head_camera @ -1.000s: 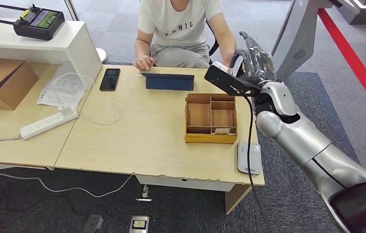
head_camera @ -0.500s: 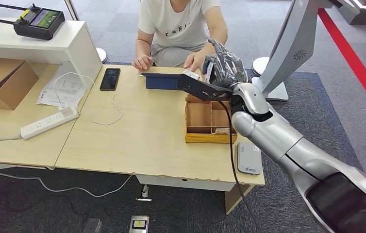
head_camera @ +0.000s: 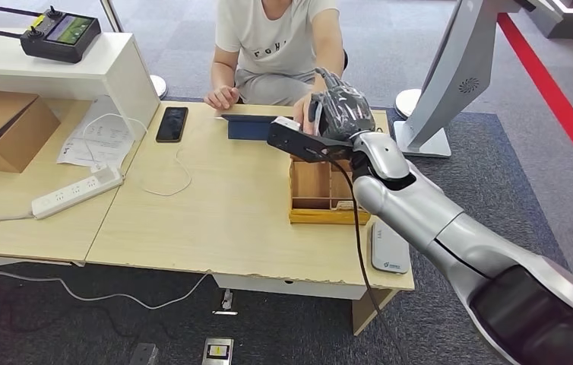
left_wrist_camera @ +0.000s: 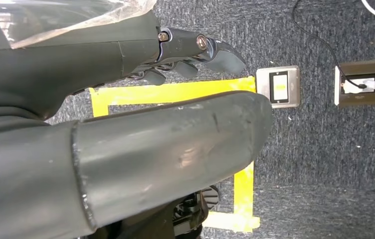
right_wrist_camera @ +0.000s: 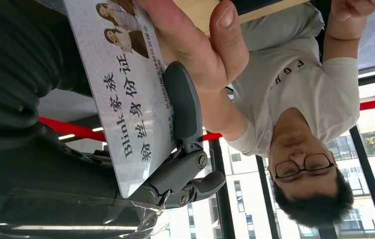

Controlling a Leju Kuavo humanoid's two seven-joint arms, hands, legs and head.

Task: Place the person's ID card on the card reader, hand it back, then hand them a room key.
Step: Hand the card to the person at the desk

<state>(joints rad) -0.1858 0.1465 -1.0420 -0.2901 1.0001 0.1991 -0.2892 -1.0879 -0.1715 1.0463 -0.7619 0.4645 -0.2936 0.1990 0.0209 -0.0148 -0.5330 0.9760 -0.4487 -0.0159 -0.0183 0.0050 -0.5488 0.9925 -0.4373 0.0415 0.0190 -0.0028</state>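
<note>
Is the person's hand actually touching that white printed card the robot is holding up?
Touching. In the right wrist view the person's hand lies against the white printed ID card, thumb beside it, while the right hand's grey fingers press its face.

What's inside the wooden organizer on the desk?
The organizer has several open compartments, and the ones in view look mostly bare. Something small and pale lies in its front right slot. The right hand and its wrist camera mount cover the back compartments, so those can't be checked.
</note>
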